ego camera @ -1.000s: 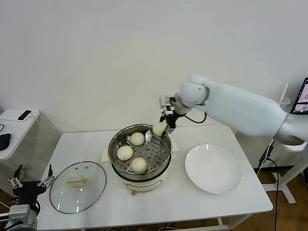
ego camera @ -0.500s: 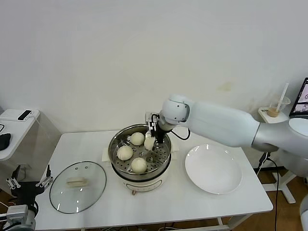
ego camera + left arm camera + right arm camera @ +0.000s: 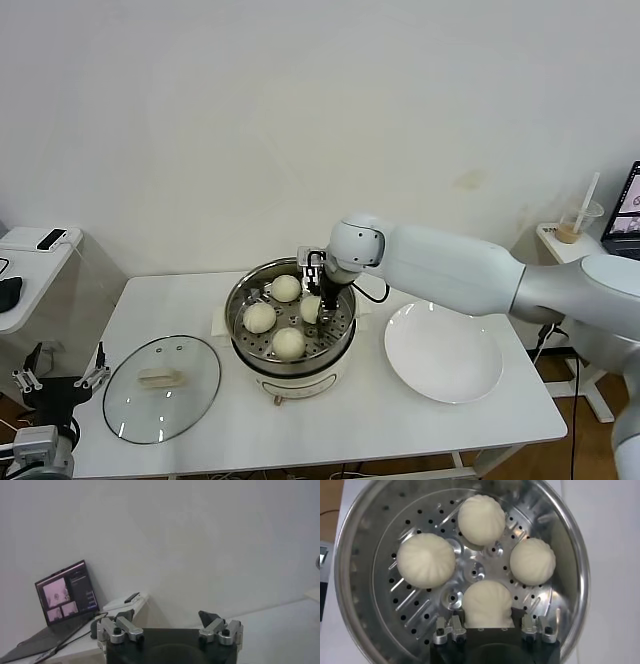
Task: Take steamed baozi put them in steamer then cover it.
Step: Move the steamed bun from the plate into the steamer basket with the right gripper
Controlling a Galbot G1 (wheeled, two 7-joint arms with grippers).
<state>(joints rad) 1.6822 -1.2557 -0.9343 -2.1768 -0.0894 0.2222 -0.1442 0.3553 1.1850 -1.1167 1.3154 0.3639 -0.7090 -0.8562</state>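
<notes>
Nearest the robot, the left pincer (image 3: 62,383) hangs low off the near-left corner of the surface (image 3: 480,400), its fingers spread on nothing. Just beyond it the cover (image 3: 160,386) lies flat on the surface, its oblong cream handle (image 3: 160,377) running side to side, far closer to this idle arm than to the right one. Farther in stands the steamer (image 3: 290,318), with three baozi (image 3: 426,560) resting on its perforated tray (image 3: 400,607). The right pincer (image 3: 313,308) reaches straight down into the far-right part of the pot and pinches the fourth baozi (image 3: 487,602), which sits at or just above the tray directly between the fingers, pleated top up; being round, it has no long axis. Releasing it looks like the next need. The white plate (image 3: 443,351) lies bare to the right.
</notes>
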